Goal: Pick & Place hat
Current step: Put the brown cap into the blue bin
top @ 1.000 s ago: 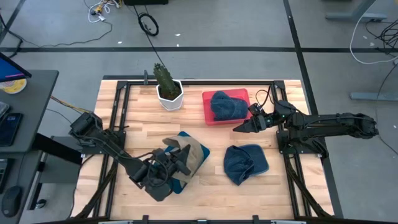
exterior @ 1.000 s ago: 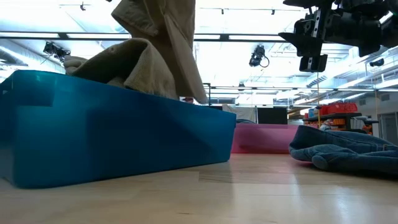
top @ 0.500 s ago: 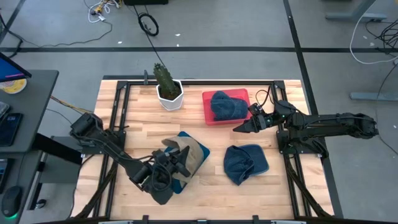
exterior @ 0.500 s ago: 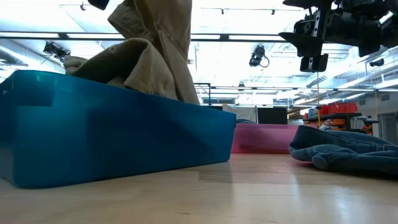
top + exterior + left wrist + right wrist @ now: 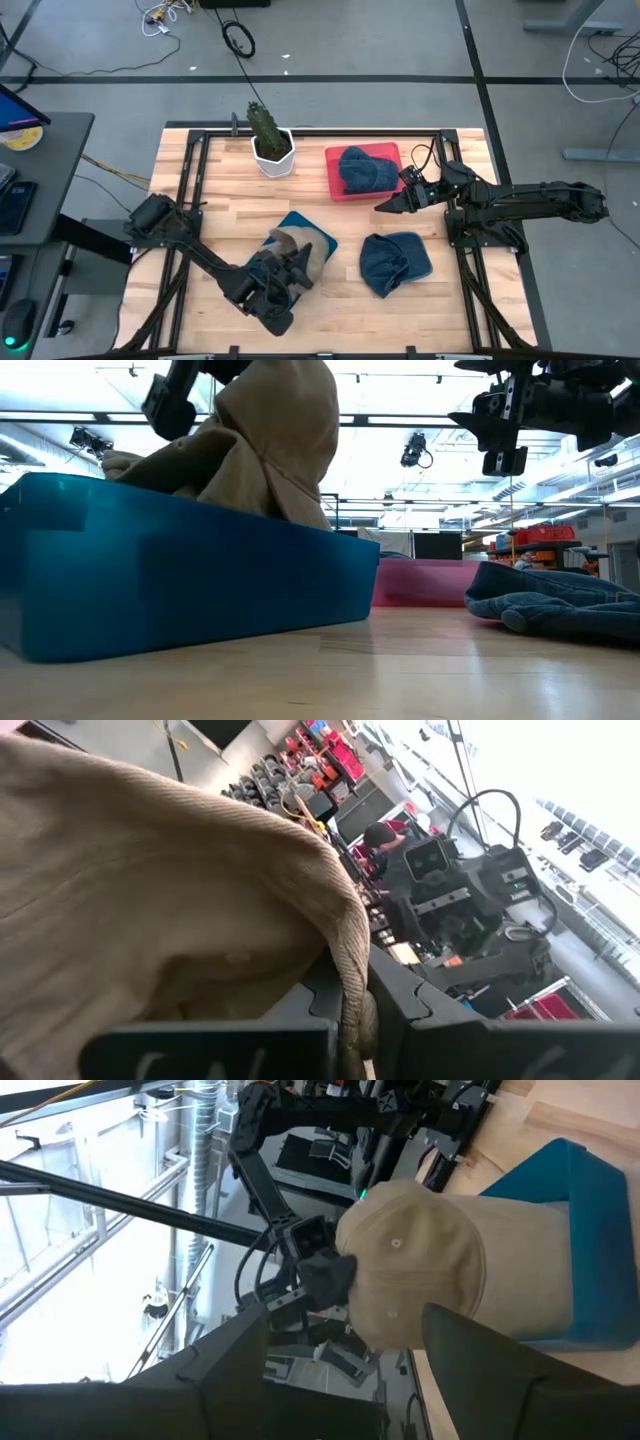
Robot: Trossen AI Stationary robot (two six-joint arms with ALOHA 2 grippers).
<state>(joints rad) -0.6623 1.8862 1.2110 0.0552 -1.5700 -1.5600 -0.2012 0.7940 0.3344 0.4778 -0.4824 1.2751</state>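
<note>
**Tan hat nearly in blue bin; one blue hat left on bench**

Since a sec ago the left gripper (image 5: 283, 268) has come down and the tan corduroy cap (image 5: 297, 250) has bunched up and dropped lower over the blue plastic bin (image 5: 322, 240). The cap is still clamped in the left gripper's closed fingers; the low view shows it draped over the bin's rim, partly inside, so it's not released yet.

Done, by the look of it: a dark blue denim hat (image 5: 365, 170) already sits in the red tray (image 5: 333, 186) near the far edge.

Left: let go of the tan cap, then the crumpled blue denim hat (image 5: 394, 262), lying loose on the bench toward the right side.

Right gripper (image 5: 382, 207) hangs w/ fingers spread, empty, betw. red tray and denim hat.
</note>
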